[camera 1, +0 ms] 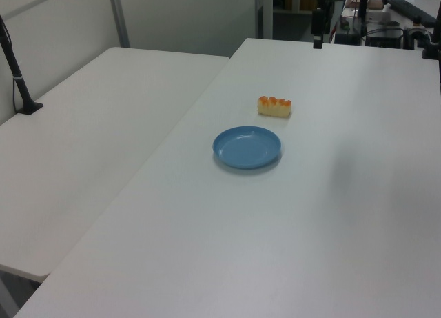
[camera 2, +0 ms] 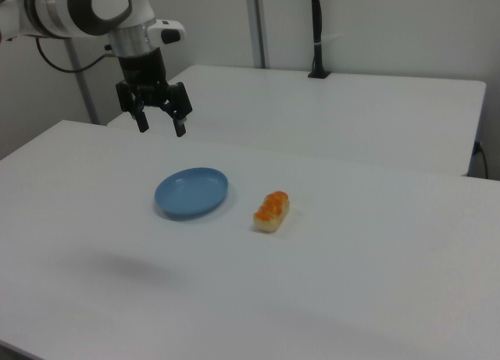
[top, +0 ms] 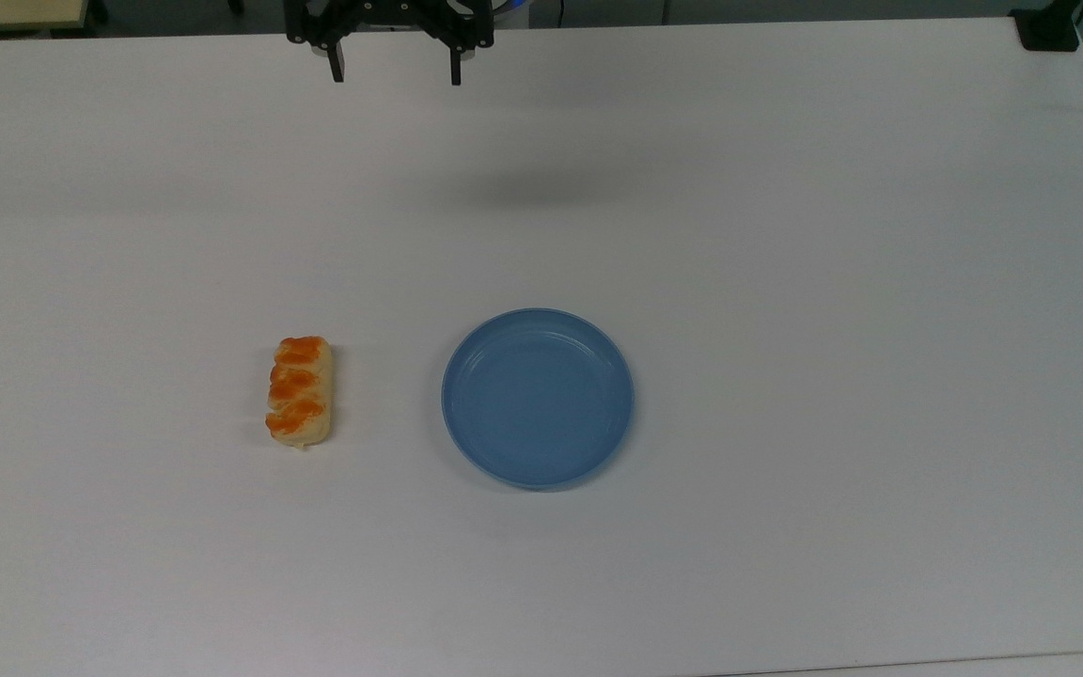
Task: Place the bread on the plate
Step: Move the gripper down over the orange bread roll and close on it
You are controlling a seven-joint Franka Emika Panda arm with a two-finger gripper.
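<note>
**Black fingers spread, nothing held, bread yet to be fetched**

Black two-finger gripper (top: pixel 394 73) hanging high above the white table (top: pixel 786 235), fingers set well apart and empty, seen at the top view's upper edge and, in the right view, up behind the plate. Well clear of both task items, with only a soft shadow cast on the bare tabletop below.

Further out, round blue plate (top: pixel 538 398) lying flat and empty near the table's middle. Bread (top: pixel 298 391) resting on the table to the top view's left of the plate, near it but not touching, long axis running up and down in the top view, glossy orange-brown lobes facing up.

Probably light and somewhat soft, with a slick glazed top; likely to dent under a hard squeeze. Best taken across the short width at mid-length, fingers closing on the pale flanks below the lobes, with the wrist turned to suit. Short carry across to the plate afterwards, judging by the gap
</note>
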